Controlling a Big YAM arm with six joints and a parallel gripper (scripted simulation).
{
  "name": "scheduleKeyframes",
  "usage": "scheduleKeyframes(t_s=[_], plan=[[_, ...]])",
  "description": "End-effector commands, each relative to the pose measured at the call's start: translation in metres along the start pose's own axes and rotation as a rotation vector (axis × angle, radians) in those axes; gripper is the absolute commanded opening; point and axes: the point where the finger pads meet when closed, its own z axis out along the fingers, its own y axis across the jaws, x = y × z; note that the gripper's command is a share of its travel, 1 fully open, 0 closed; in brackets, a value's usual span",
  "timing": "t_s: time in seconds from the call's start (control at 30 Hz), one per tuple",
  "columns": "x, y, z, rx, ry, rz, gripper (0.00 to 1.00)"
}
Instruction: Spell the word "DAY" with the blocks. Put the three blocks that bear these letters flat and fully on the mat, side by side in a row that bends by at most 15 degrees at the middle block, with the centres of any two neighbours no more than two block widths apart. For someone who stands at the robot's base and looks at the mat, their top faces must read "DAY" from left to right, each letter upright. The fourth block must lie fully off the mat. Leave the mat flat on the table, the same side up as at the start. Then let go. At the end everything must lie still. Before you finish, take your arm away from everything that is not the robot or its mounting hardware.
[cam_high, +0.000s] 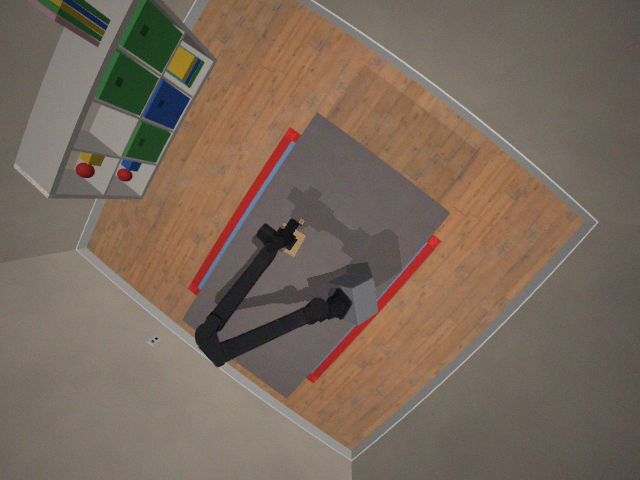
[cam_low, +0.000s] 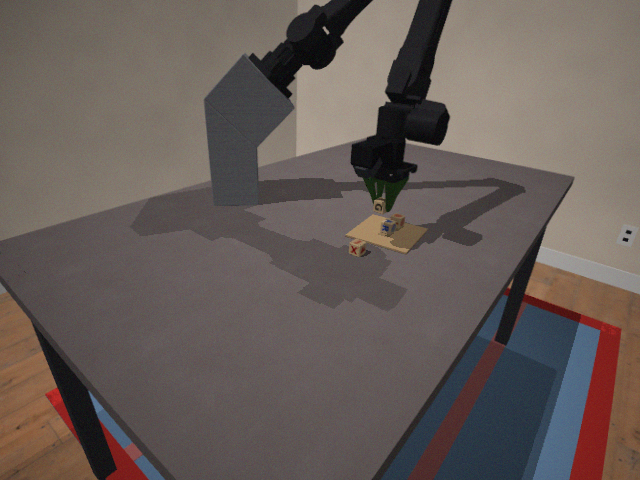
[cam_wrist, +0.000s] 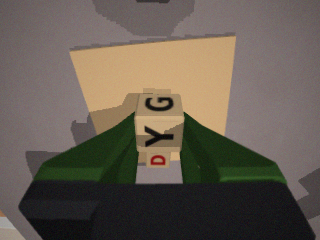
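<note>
Grey bench (cam_low: 206, 330) under me. My jaws (cam_low: 381, 198) clamp the Y block (cam_wrist: 159, 123) (G face outward), held above the tan mat (cam_low: 408, 238); D block (cam_wrist: 158, 160) sits just below; X block (cam_low: 357, 248) off-mat.

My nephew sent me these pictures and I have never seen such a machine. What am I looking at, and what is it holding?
It is one black jointed robot arm standing on a grey table. One picture looks down from the ceiling, one from the side, and one from a camera on the arm's wrist. Its green-fingered tool is shut on a small wooden letter block showing G and Y, held in the air above a tan mat. Two more blocks sit on the mat: one with blue print, one with red. A fourth, marked X, lies on the table beside the mat.
</note>
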Motion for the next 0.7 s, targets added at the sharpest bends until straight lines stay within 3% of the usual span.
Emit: scheduleKeyframes(t_s=[0.0,0.17,0.4,0.67], plan=[[0.002,0.006,0.02,-0.006,0.004,0.018,0.2],[0.002,0.004,0.043,-0.004,0.004,0.02,0.2],[0.002,0.003,0.058,-0.004,0.004,0.02,0.2],[0.0,0.006,0.058,-0.012,0.001,0.026,0.2]])
